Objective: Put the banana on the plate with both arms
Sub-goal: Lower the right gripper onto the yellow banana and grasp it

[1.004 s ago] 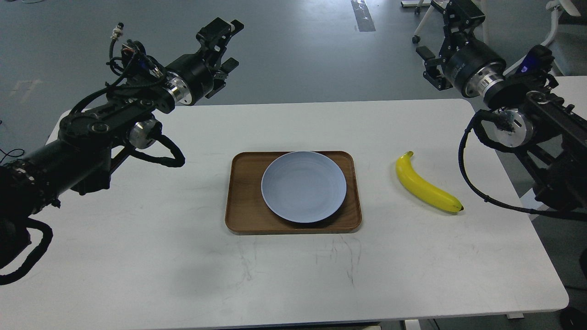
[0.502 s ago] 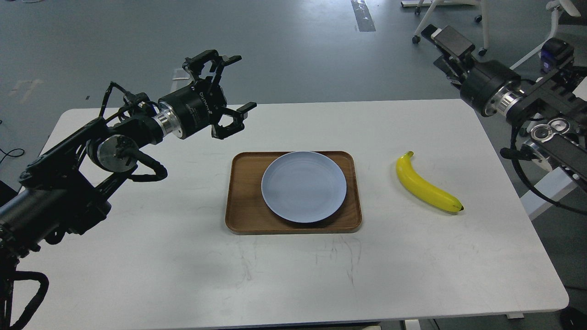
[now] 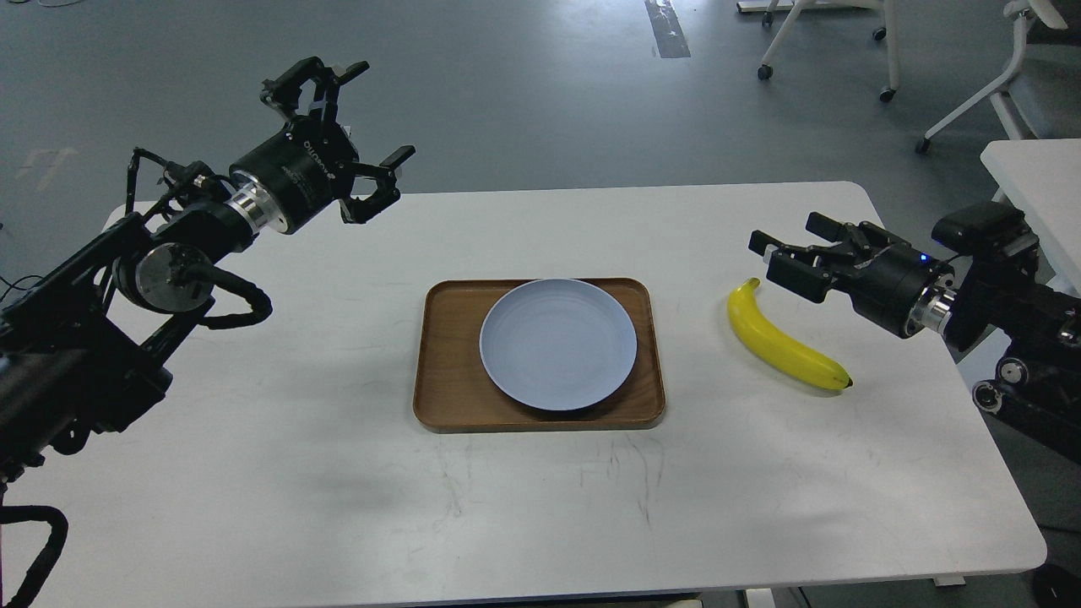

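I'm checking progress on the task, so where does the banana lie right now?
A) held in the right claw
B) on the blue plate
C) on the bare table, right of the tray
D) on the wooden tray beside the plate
C: the banana lies flat on the white table, apart from the tray and the empty plate, with the right claw above its stem end, not gripping it.

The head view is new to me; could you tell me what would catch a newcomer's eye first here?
The bright yellow banana stands out, lying on the white table right of centre, with the right gripper open just beyond its stem end. At the centre, the pale blue plate sits empty on a brown wooden tray. The left gripper hangs open above the table's far left.
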You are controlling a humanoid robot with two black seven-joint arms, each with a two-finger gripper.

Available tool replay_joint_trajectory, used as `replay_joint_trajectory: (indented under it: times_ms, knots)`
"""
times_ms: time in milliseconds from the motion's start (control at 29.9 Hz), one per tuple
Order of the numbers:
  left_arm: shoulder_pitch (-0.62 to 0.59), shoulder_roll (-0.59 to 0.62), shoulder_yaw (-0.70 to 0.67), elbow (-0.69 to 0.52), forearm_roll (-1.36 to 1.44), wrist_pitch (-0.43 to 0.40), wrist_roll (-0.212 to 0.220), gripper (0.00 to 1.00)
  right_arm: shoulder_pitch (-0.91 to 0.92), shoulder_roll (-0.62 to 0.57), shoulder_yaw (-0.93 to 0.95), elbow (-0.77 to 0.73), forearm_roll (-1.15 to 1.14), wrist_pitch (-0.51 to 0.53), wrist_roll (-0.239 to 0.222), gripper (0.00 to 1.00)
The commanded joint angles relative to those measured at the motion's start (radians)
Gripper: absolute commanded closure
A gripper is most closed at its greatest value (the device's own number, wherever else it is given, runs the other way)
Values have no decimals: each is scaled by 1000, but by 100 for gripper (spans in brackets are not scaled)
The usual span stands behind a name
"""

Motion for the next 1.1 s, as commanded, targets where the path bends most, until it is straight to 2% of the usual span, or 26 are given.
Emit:
replay_joint_trajectory:
  times_ms: [0, 134, 368, 569, 870, 971, 1038, 1071]
  knots:
    - [3, -16, 16, 82, 7, -5, -47, 2, -1, 6, -37, -70, -3, -2, 1, 0]
    - [-11, -66, 16, 150, 8, -14, -46, 2, -4, 31, -65, -133, -3, -22, 2, 0]
    - [-8, -82, 16, 150, 50, -14, -46, 2, -5, 109, -157, -242, -2, -32, 2, 2]
    - [-2, -89, 16, 150, 51, -13, -50, 2, 4, 153, -266, -293, -2, -88, 19, 2]
    - [1, -88, 16, 150, 51, -13, -53, 2, 10, 207, -270, -350, -2, -95, 20, 4]
    - [3, -88, 16, 150, 51, -13, -55, 2, 15, 229, -272, -370, -2, -95, 19, 8]
    - [4, -86, 16, 150, 51, -11, -56, 2, 13, 255, -281, -400, -2, -95, 20, 26]
    - [4, -86, 16, 150, 51, -11, -58, 2, 13, 258, -284, -403, -2, -95, 20, 31]
